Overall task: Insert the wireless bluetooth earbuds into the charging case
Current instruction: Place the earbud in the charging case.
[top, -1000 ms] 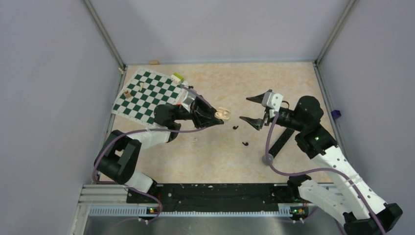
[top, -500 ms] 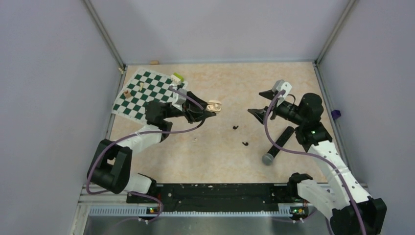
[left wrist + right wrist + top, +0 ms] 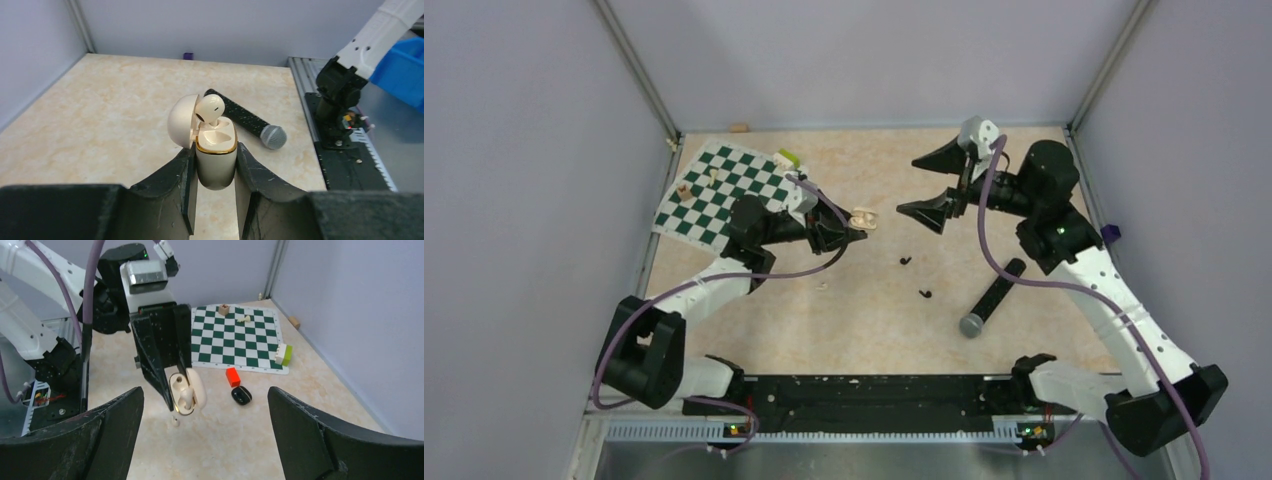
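Left of the middle of the bench (image 3: 874, 340), your left jaws pinch the cream-white, gold-rimmed charging case (image 3: 216, 159), lid open. One cream-white earbud (image 3: 210, 107) stands stem-down in it, seemingly not fully seated. Rightward, toward the far edge, your right jaws hang spread and empty, well apart; pressing it home likely falls to them.

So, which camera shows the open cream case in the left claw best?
The left wrist view: the cream case sits large in the left claw, lid open, one earbud sticking out. The right wrist view shows it smaller, from the other side; the top view gives only a pale speck.
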`<act>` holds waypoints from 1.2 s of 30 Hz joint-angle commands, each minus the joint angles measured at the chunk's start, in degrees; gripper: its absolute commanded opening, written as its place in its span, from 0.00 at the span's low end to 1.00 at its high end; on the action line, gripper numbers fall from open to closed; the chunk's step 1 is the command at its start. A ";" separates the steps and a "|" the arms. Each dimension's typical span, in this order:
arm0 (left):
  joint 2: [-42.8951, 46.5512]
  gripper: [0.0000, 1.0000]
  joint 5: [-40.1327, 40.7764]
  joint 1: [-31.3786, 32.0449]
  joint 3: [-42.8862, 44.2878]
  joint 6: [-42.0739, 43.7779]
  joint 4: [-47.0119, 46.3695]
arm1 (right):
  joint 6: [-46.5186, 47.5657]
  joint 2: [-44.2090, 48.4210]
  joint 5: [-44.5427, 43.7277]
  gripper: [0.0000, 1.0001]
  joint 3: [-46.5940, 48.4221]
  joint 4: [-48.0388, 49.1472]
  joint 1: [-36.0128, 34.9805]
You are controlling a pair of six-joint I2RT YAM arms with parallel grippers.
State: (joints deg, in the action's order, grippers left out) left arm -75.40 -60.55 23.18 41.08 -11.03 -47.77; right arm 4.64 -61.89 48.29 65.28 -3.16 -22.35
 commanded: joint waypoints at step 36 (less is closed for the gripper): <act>-5.98 0.00 -5.33 3.23 -0.56 -12.88 -21.08 | 0.07 -5.95 -12.87 0.99 -0.94 1.53 -12.40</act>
State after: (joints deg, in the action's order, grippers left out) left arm -81.41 -65.39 26.35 39.94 -24.75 -68.01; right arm 3.18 -67.55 37.01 62.63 -1.74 -32.91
